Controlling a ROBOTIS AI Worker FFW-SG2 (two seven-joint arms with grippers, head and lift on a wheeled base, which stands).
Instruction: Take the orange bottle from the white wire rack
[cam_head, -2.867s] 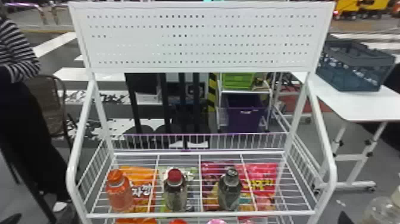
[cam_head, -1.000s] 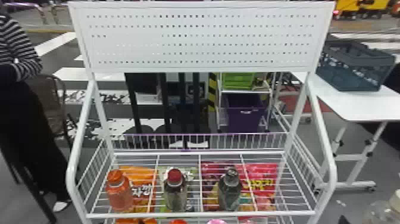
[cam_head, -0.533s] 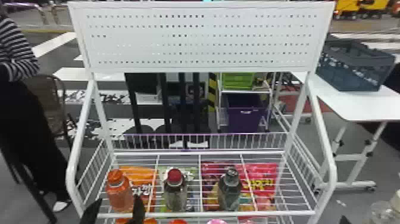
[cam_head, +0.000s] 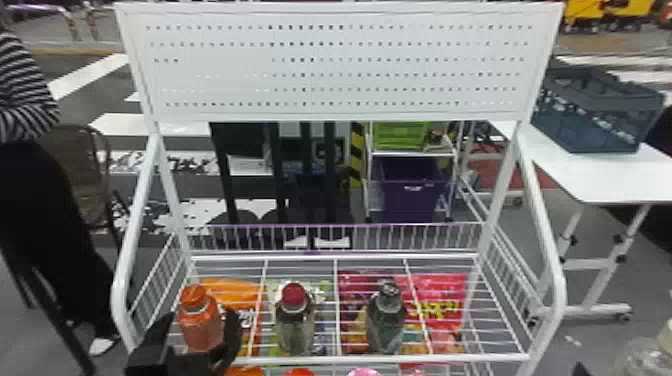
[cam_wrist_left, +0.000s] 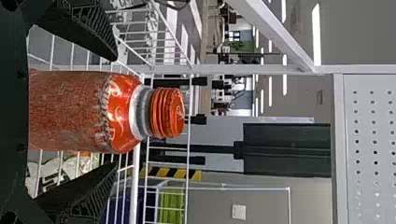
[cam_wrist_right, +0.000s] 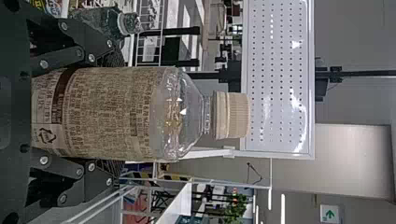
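Two grippers are in play, and only one of them matters to the orange bottle. That bottle stands upright on the shelf of the white wire rack, between the jaws of the left gripper. Those jaws are open, one on each side of the bottle, and the left wrist view shows a gap between each fingertip and the plastic. The orange screw cap sits beyond the tips, with the bottle's body set back between them.

As for how far along this is, I'd say the approach is all but done: the reach to the rack and the lining up look finished, and the bottle seems well centred between the jaws. The taking itself is left. The left jaws have to close on the body, then lift the bottle off the wires and bring it out over the front rail. None of that is done yet, since the bottle is ungripped and on the shelf.

The red-capped bottle stands to the right of the left jaws, near enough that a sideways drift on the way out could knock it. The grey-capped bottle is farther off on that same side. The right gripper has its jaws closed on a clear bottle with a beige cap, away from the orange one
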